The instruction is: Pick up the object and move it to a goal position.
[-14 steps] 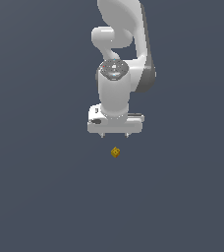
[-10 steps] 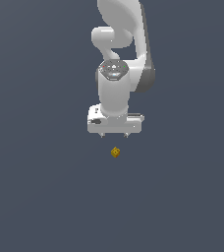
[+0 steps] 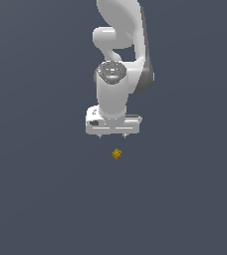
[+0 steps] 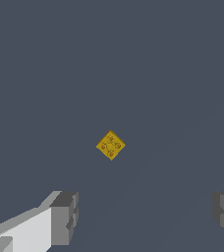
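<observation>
Item: white gripper (image 3: 112, 135), fingers spread wide and holding nothing, positioned near but apart from one tiny yellow-orange cube (image 3: 117, 154) with darker top-face markings.

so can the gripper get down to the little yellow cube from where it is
Probably yes: the gripper is open, apart from the cube, and nothing stands between them. The wrist view shows the cube alone on bare floor.

**Flat grey floor, one cube on it**

From my station I see a plain dark grey-blue floor (image 3: 41, 199) with no markings. Directly on it lies a tiny yellow-orange cube (image 3: 117, 154), turned corner-on, darker marks on its upper face (image 4: 110, 145).
</observation>
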